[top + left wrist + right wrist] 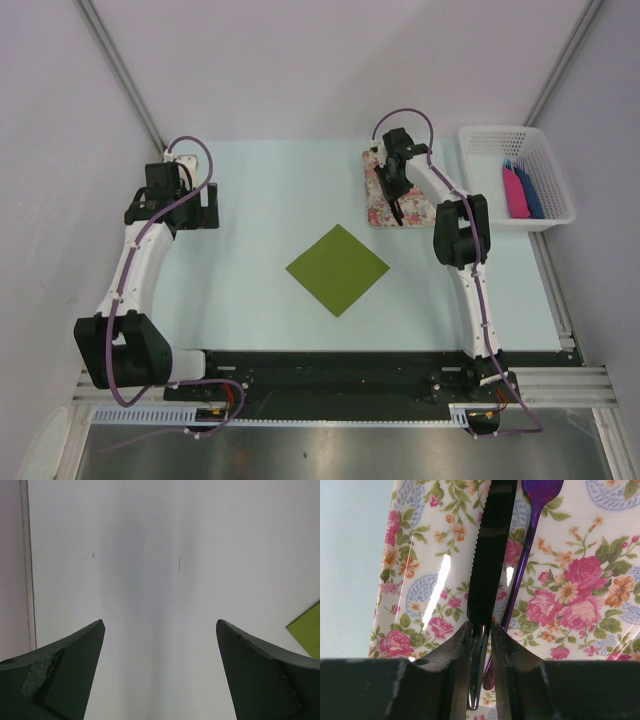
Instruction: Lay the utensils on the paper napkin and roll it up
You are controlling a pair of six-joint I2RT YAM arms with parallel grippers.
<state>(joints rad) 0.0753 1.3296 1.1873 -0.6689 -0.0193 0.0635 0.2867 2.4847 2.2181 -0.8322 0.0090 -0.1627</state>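
Note:
My right gripper (481,627) is slightly open around the handle of a dark, glossy knife (490,555) with a serrated edge, over the floral mat (580,585). A slim purple utensil (529,550) lies on the mat just right of the knife. From above, the right gripper (397,200) sits over the mat (376,195) at the back right. The olive-green paper napkin (337,268) lies flat at the table's middle, turned like a diamond, with nothing on it. My left gripper (195,208) hangs open over bare table at the back left; in the left wrist view its jaws stand wide (160,625), with a napkin corner (307,632) at the right edge.
A white slotted basket (515,135) stands at the back right corner, holding flat pink and blue pieces (518,192). Grey walls close in the left, right and back sides. A black rail runs along the near edge by the arm bases.

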